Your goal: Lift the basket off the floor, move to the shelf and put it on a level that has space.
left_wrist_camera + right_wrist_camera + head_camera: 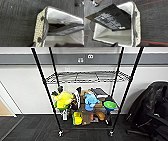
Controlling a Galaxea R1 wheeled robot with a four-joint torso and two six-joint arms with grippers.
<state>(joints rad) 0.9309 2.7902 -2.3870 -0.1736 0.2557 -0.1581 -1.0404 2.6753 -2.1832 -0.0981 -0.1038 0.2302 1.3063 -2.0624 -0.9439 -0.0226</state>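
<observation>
A dark, pointed robot part (pixel 115 44) juts in, details unclear.

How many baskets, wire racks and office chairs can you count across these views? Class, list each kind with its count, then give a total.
basket: 1 (the same one in both wrist views)
wire rack: 1
office chair: 1
Total: 3

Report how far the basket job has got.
Done: the robot faces the shelf. Now: the basket, holding a black item, shows close in both wrist views above the carpet; it is not held. Left: setting it on the bare top level.
</observation>
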